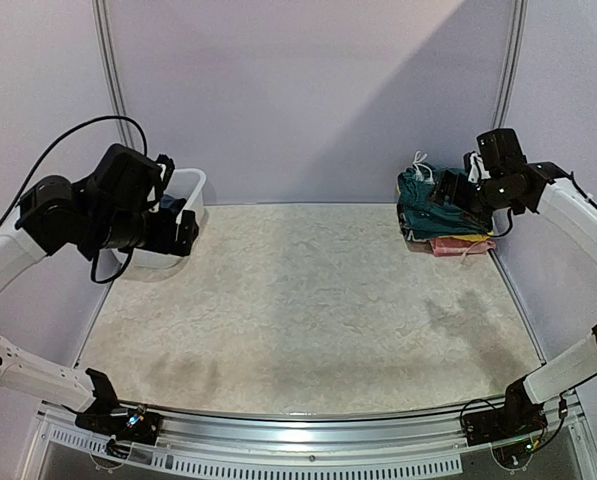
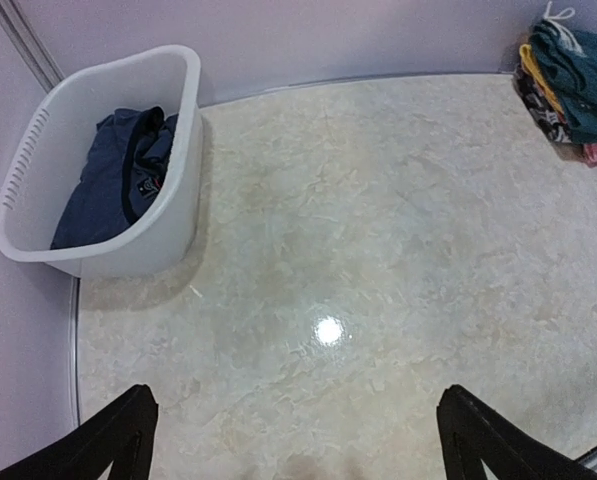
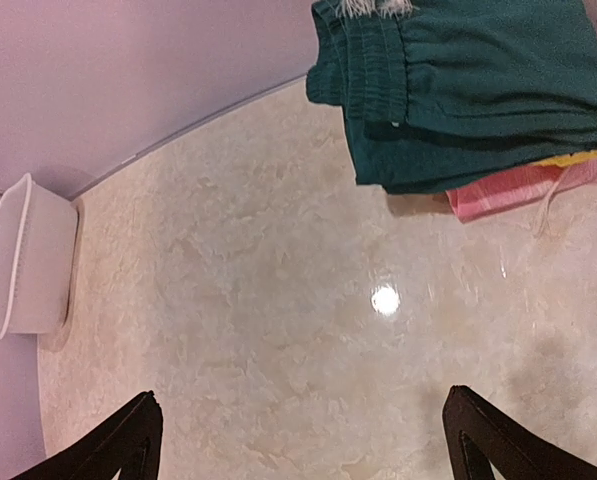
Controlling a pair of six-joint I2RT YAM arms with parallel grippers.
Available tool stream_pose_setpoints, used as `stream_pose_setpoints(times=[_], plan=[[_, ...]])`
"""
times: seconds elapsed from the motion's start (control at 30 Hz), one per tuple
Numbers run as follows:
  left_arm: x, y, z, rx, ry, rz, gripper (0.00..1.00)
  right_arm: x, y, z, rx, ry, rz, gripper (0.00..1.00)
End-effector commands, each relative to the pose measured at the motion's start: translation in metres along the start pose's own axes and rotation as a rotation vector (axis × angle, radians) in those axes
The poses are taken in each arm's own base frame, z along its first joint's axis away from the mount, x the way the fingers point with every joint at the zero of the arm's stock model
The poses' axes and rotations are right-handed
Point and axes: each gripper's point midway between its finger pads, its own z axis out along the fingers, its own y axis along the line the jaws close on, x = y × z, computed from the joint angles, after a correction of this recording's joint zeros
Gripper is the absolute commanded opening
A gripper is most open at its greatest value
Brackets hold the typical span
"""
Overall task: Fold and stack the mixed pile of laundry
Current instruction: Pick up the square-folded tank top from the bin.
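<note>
The left claw point(image 2: 298, 450), wide open and empty, hovers near the white tub point(image 2: 173, 205) in the desk's point(image 1: 308, 300) far-left corner, where a crumpled navy T-shirt point(image 2: 108, 190) awaits folding; the right claw point(image 3: 303, 445), equally open and empty, hangs beside teal shorts point(image 3: 478, 90) topping the far-right stack point(image 3: 498, 195).

navy garment point(image 2: 108, 195): print unreadable (crumpled in tub point(image 2: 183, 170)) | teal shorts point(image 3: 478, 100): cut off at top edge

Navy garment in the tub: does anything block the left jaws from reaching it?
Nothing visible covers the navy garment; the white tub walls it in, so the open jaws should enter over the rim.
</note>
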Motion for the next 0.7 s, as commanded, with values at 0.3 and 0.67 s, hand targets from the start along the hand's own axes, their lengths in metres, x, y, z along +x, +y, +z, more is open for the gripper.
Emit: stream_pose_setpoints(times=[0.3, 0.67], plan=[[-0.074, 0.065, 0.060, -0.168, 0.094, -0.120, 0.99, 0.061, 0.000, -0.008, -0.127, 0.153, -0.069, 0.99], [-0.127, 0.122, 0.134, -0.246, 0.132, -0.240, 0.94, 0.075, 0.001, -0.008, -0.149, 0.215, -0.113, 0.99]])
